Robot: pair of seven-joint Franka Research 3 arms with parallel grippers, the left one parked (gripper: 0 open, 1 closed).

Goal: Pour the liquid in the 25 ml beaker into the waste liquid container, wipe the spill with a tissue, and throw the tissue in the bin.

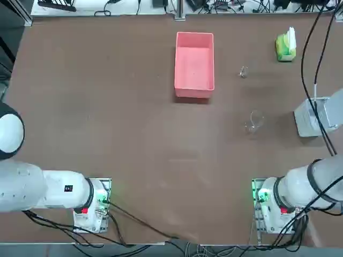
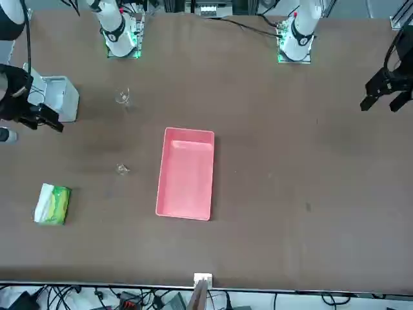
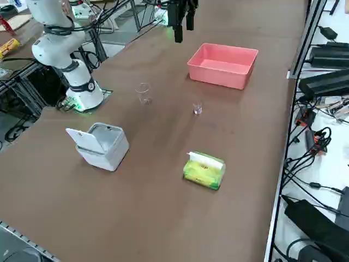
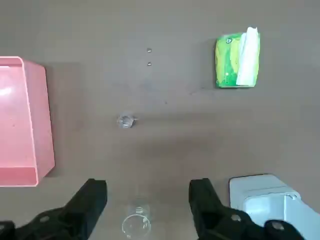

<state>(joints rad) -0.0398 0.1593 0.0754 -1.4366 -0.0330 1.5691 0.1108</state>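
The tiny clear 25 ml beaker (image 1: 244, 72) stands upright on the brown table, to the right of the pink waste liquid container (image 1: 194, 64); the wrist view also shows this beaker (image 4: 125, 121). A white tissue (image 1: 291, 36) sticks out of the yellow-green pack (image 1: 285, 48) at the far right. The pale grey bin (image 1: 309, 116) sits near the right edge with its lid up. My right gripper (image 4: 148, 197) hangs high above the table, open and empty, over the gap between the bin (image 4: 267, 197) and a larger beaker (image 4: 136, 226).
The larger clear beaker (image 1: 253, 123) with a spout stands between the small beaker and my right arm's base (image 1: 268, 201). A black cable (image 1: 316, 80) runs over the bin's area. The parked left arm's gripper (image 2: 387, 90) hangs over the table's other side.
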